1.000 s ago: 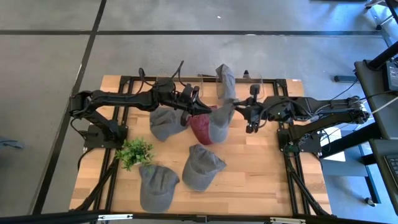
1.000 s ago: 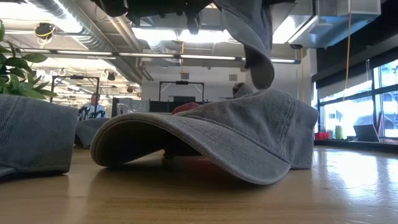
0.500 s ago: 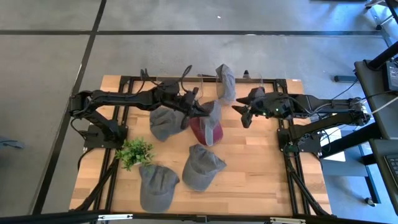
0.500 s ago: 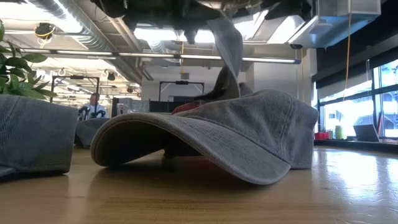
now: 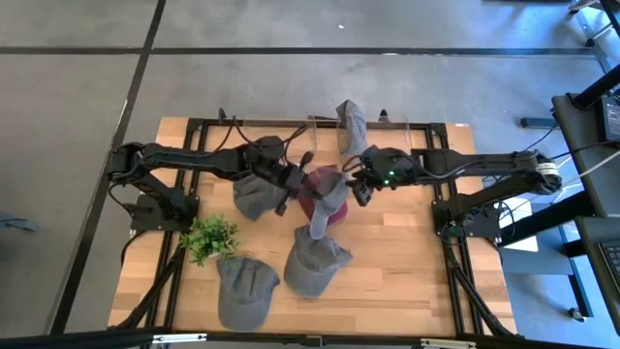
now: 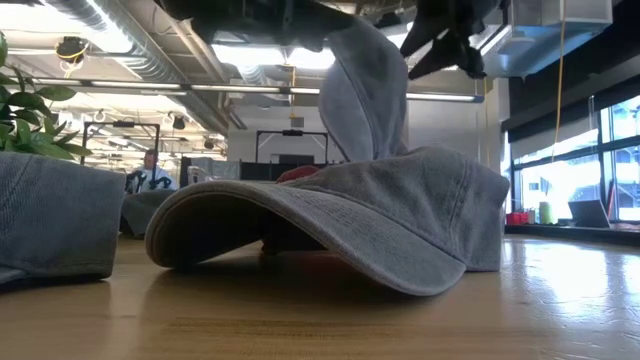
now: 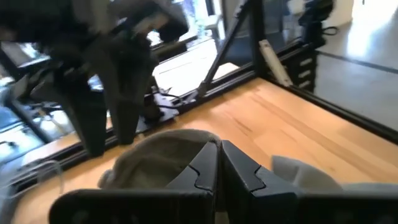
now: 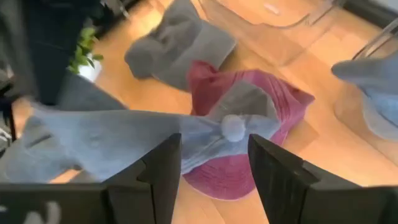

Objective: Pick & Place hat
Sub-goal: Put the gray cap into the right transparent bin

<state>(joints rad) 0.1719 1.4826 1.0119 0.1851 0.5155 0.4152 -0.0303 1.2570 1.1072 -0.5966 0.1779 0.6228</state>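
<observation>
High view: I see both arms reaching in over the middle of the tabletop (image 5: 407, 262), meeting above the pink hat (image 5: 312, 190).

Task's thing: a grey hat (image 5: 324, 206) hangs off the tabletop, draped long and narrow. Its top end sits by the right gripper, and its lower end trails toward the grey hat nearest the front (image 5: 312, 260).

Left fingers: in the left wrist view they (image 7: 205, 165) are pressed together with grey cloth (image 7: 158, 155) bunched right behind them. I judge they are pinching the hanging hat, though the pinch point itself is hard to make out.

Right fingers: the right gripper (image 5: 360, 186) stands just beside the hat. In the right wrist view its fingers (image 8: 163, 163) are spread wide with nothing between them, and the hat's crown button (image 8: 234, 127) shows in the gap, farther off.

Key relation: the hat lies between the two grippers, its long axis running from the right gripper down toward the front of the tabletop. The left arm carries it; the right is free.

Other things: another grey hat (image 5: 254, 194) under the left arm, one (image 5: 242, 287) at the front left by the plant (image 5: 209, 237), and one (image 5: 353, 124) on the clear stand at the back.

Next move, my judgement: hand the hat over to the right gripper.
</observation>
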